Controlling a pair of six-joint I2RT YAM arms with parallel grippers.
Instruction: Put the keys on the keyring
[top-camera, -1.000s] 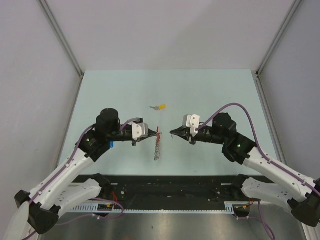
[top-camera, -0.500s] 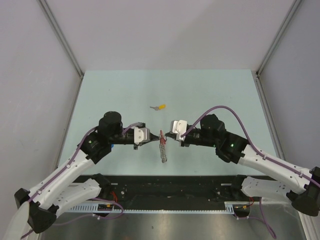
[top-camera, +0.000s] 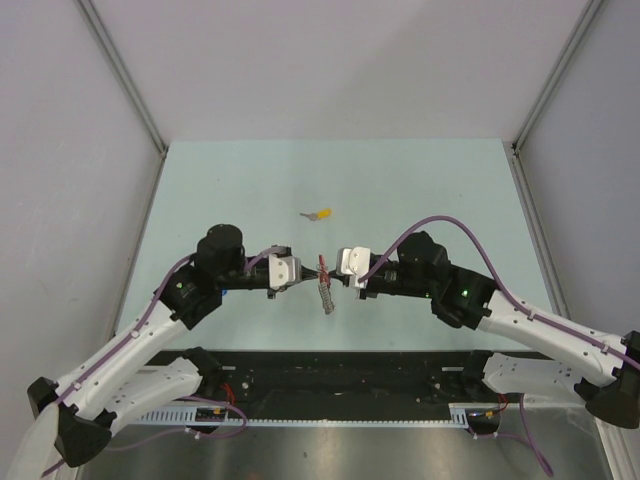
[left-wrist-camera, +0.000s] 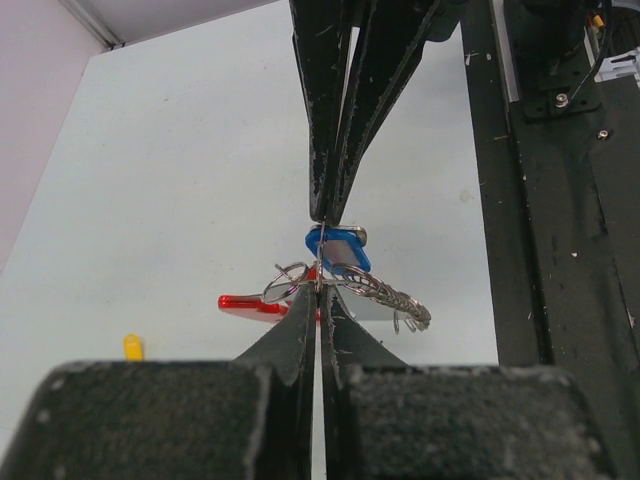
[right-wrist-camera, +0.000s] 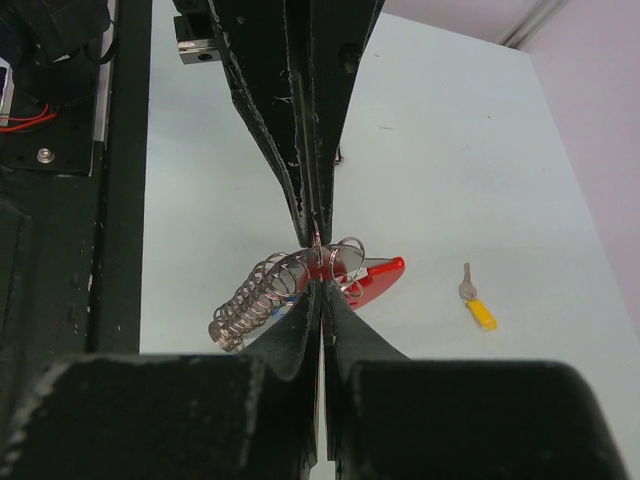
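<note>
- Left gripper (left-wrist-camera: 320, 292) clamps shut on the keyring (left-wrist-camera: 380, 292), which hangs between both arms over the table (left-wrist-camera: 200, 150);
- right gripper (right-wrist-camera: 318, 280) is closed tip-to-tip against it, on the ring wire;
- we fear opposing pulls twisting the thin ring free and dropping it; yellow key (top-camera: 320, 214) lies well apart.

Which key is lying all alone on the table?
The yellow-capped key. It lies by itself on the table, while the blue-capped key is up at the keyring.
</note>
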